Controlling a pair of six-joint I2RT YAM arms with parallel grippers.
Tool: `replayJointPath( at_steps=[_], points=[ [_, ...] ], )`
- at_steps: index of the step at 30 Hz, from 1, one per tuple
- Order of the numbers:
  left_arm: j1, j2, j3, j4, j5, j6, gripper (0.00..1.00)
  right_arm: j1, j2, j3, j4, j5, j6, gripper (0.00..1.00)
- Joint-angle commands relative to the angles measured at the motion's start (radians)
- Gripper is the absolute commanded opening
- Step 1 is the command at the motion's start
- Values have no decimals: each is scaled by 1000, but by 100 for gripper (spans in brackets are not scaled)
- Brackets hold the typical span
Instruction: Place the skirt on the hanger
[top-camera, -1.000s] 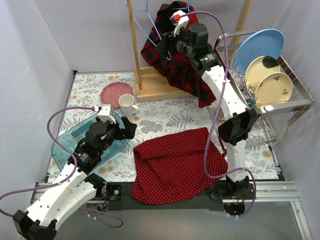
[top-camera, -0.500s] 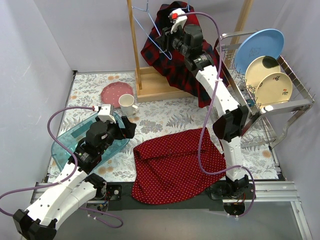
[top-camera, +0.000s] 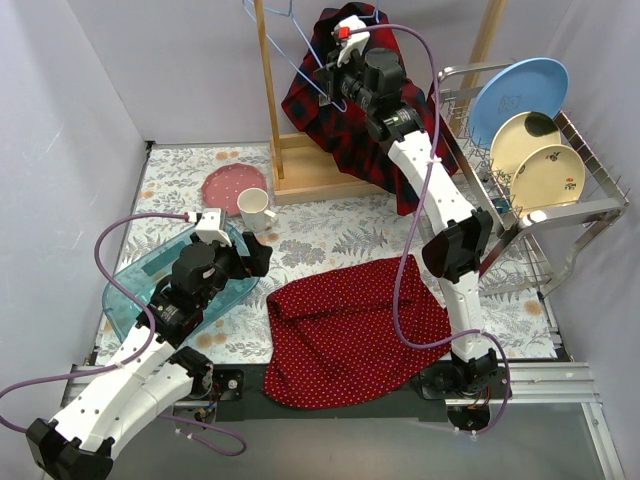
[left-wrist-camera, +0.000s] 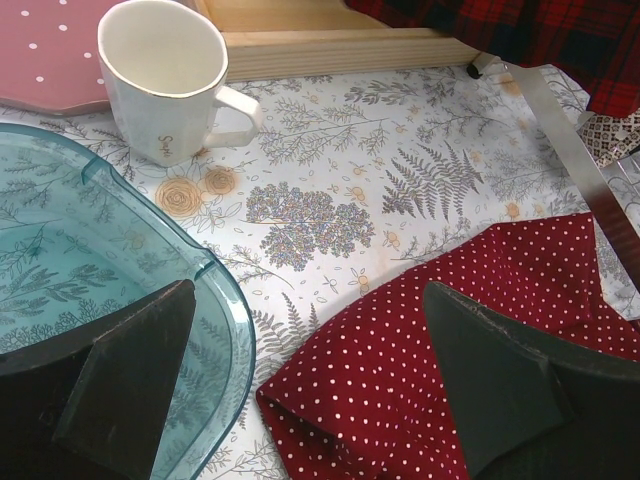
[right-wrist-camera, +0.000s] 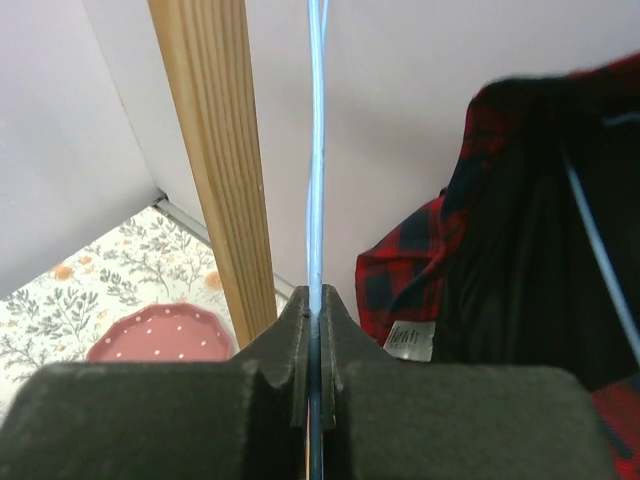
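The red polka-dot skirt (top-camera: 350, 330) lies crumpled flat on the table near the front; its corner (left-wrist-camera: 420, 400) shows in the left wrist view. A light-blue wire hanger (top-camera: 297, 62) hangs at the wooden rack, and my right gripper (top-camera: 328, 82) is raised to it. In the right wrist view the hanger's wire (right-wrist-camera: 316, 150) runs straight up out of the right gripper (right-wrist-camera: 316, 302), whose jaws are shut on it. My left gripper (top-camera: 255, 257) hovers open and empty (left-wrist-camera: 310, 292) between the teal tray and the skirt's left corner.
A red plaid garment (top-camera: 350, 130) drapes from the rack beside the wooden post (top-camera: 268, 100). A white mug (top-camera: 255, 208) and a pink plate (top-camera: 235, 185) sit at the back left, a teal tray (top-camera: 140, 290) at the left. A wire dish rack (top-camera: 585, 205) holding plates stands at the right.
My right gripper has reached up and left to the hanger and shut on its wire; the hanger has swung up and left. The left arm has not moved.
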Motion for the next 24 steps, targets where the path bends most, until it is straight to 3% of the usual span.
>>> replayJointPath(
  at_steps=[1, 10, 17, 24],
  points=[
    [5, -16, 1, 5, -23, 13, 98, 7, -50, 115, 19, 6, -41, 1],
    [5, -39, 1, 5, -23, 12, 98, 5, -162, 86, -73, 14, -63, 1],
    [5, -57, 1, 5, -11, 13, 98, 5, -291, -77, -144, -15, -93, 1],
    [5, -71, 1, 8, 0, 13, 98, 11, -489, -394, -148, 3, -138, 1]
  ],
)
